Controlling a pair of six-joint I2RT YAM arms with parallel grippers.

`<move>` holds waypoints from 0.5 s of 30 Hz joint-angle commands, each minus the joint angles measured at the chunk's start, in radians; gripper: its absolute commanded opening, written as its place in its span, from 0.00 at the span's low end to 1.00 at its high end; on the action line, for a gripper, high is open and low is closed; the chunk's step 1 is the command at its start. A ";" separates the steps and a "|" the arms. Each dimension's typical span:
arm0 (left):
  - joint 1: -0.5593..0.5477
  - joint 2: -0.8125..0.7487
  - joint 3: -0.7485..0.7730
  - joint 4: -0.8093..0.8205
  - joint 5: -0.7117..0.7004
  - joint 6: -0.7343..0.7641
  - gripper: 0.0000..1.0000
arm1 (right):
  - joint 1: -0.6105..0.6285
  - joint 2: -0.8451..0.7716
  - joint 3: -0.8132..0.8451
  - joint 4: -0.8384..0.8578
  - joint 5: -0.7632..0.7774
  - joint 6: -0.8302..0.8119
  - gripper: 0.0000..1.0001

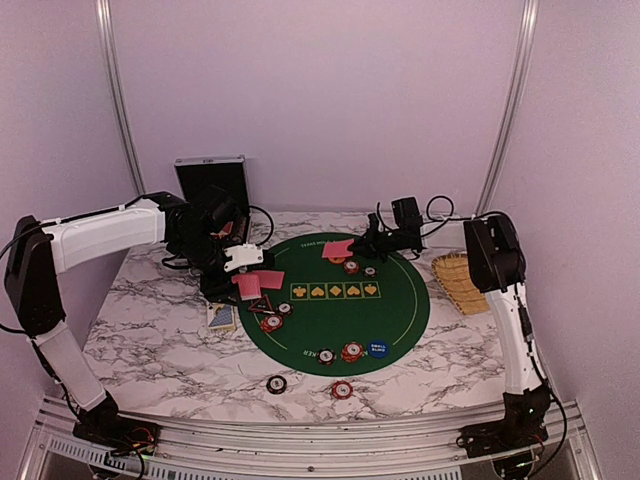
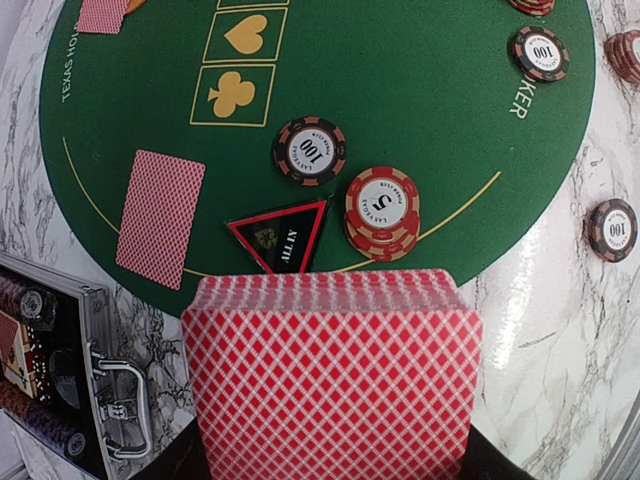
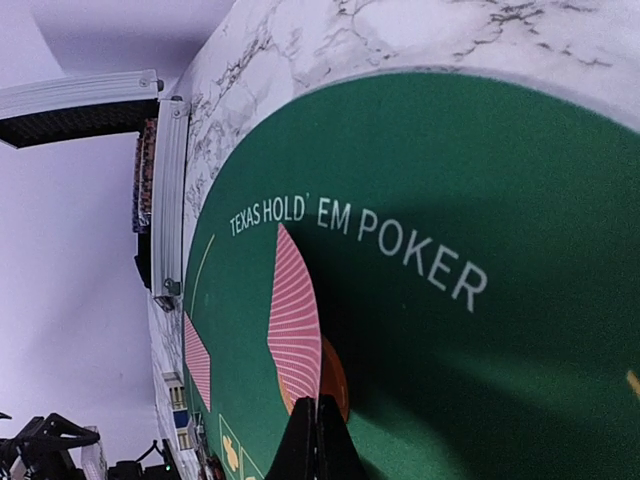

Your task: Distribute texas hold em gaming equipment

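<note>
Nearest, black chip (image 1: 276,384) and red chip (image 1: 342,390) lay by the table's (image 1: 150,340) front edge. Left gripper (image 1: 248,272) clamped the deck (image 2: 330,380) over the green mat's (image 1: 400,300) rim, case (image 2: 60,380) alongside. Right gripper (image 3: 312,425) pinched one card (image 3: 295,320) near the far rim, basket (image 1: 462,282) beyond.

Green mat (image 3: 450,180) reads "TEXAS HOLD'EM POKER"; black chip (image 2: 311,150) "100"; red-orange chip (image 2: 382,203) "5".

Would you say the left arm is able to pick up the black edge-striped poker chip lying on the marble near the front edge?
Probably not yet: the path to the black edge-striped poker chip looks free, but the left gripper is shut on the red-backed deck of playing cards.
</note>
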 commanded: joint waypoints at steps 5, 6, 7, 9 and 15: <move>0.000 -0.039 -0.014 -0.036 0.027 0.006 0.00 | -0.018 0.083 0.228 -0.283 0.111 -0.183 0.03; 0.000 -0.037 -0.014 -0.036 0.027 0.004 0.00 | -0.019 0.080 0.226 -0.294 0.118 -0.193 0.05; -0.001 -0.034 -0.014 -0.037 0.027 0.002 0.00 | -0.021 0.076 0.223 -0.303 0.127 -0.200 0.07; -0.001 -0.034 -0.012 -0.038 0.028 0.000 0.00 | -0.021 0.063 0.206 -0.308 0.139 -0.209 0.14; -0.004 -0.029 0.000 -0.039 0.035 -0.007 0.00 | -0.021 0.032 0.181 -0.339 0.164 -0.234 0.34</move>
